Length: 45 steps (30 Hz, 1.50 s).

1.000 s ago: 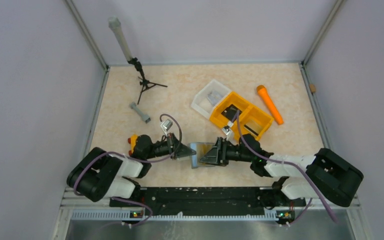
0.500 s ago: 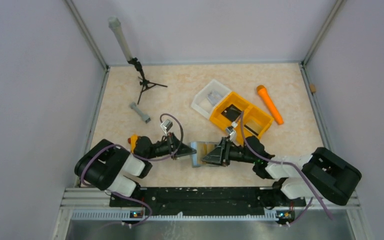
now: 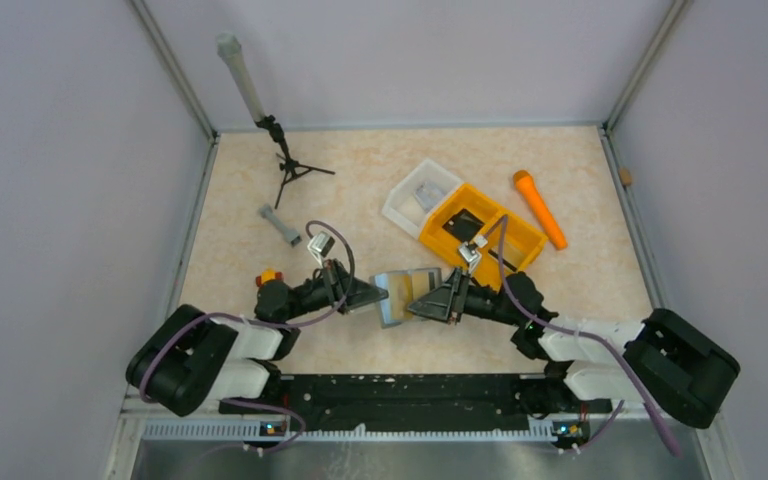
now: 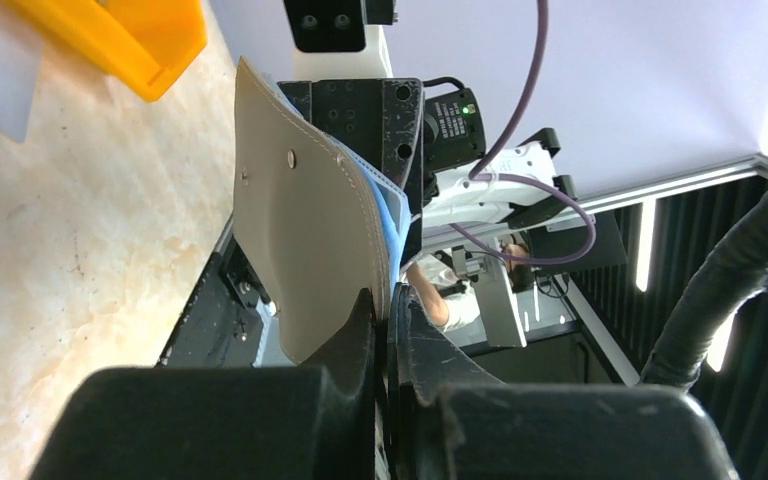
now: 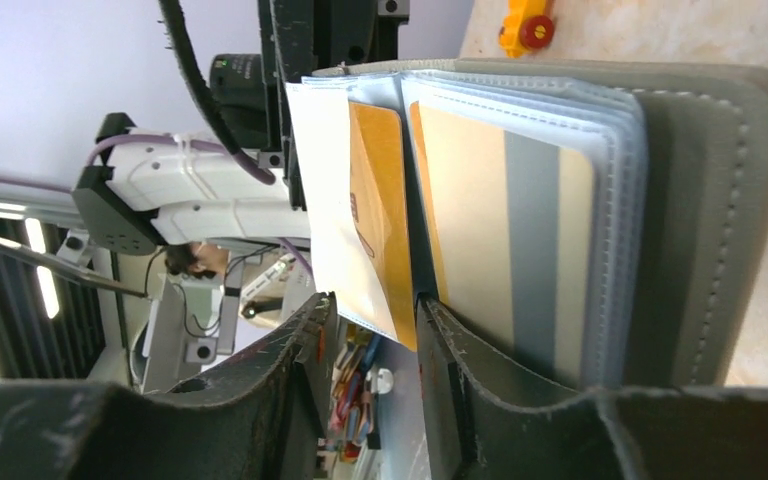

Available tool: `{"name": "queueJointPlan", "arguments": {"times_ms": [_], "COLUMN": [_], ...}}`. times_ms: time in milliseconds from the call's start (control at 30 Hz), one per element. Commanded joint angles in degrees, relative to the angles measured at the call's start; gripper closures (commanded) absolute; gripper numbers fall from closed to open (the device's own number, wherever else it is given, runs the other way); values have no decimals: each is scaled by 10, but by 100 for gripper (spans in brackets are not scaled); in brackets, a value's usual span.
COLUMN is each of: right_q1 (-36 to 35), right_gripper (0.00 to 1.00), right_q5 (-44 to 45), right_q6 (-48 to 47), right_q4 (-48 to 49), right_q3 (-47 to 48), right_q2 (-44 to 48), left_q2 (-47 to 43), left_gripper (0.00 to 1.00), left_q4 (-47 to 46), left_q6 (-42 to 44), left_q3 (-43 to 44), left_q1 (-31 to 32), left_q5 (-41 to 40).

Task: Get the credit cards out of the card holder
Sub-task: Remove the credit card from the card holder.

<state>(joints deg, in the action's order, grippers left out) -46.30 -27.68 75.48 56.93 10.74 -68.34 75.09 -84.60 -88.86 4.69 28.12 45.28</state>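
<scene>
The grey card holder (image 3: 405, 293) is held up open between my two grippers above the table's front middle. My left gripper (image 3: 368, 295) is shut on its outer grey flap (image 4: 300, 230), fingertips (image 4: 372, 310) pressed together on the stitched edge. My right gripper (image 3: 438, 298) is open at the opposite side, its jaws either side of a clear sleeve. In the right wrist view the sleeves hold an orange credit card (image 5: 375, 190) and a tan card with a grey stripe (image 5: 500, 230). The orange card's edge lies between the right fingers (image 5: 440, 340), close to one of them.
An orange two-compartment bin (image 3: 480, 232) with a dark card in it stands behind the right gripper. A clear tray (image 3: 418, 195) adjoins it. An orange toy microphone, a grey dumbbell-shaped piece (image 3: 280, 225), a small tripod (image 3: 285, 165) and an orange-red toy (image 3: 267, 278) lie around.
Both grippers and the holder have moved a little away from the near edge. The left arm has risen. The holder now stands more open.
</scene>
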Motion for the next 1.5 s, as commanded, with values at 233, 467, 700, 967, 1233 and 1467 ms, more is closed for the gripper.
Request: {"name": "queueJointPlan", "arguments": {"times_ms": [233,467,700,967,1233,1467], "right_q1": [5,5,17,49,94,110], "right_gripper": [80,91,100,100,100,100], "right_q5": [40,46,51,37,3,-16], "right_q6": [9,12,-3,-25,-78,-132], "right_q4": [29,23,-33,-104,-217,-313], "right_q3": [17,17,7,-22,-10,35], "right_q2": [80,90,132,186,234,231], "left_q2": [-46,-76,-105,-143,-196,-230], "left_gripper": [100,100,100,100,100,100], "left_q4": [-18,24,52,94,263,395], "left_q6": [2,18,25,24,104,182], "left_q3": [-3,-1,4,13,30,43], "left_q1": [2,2,1,-3,-12,-16], "left_q5": [2,4,9,18,34,22]}}
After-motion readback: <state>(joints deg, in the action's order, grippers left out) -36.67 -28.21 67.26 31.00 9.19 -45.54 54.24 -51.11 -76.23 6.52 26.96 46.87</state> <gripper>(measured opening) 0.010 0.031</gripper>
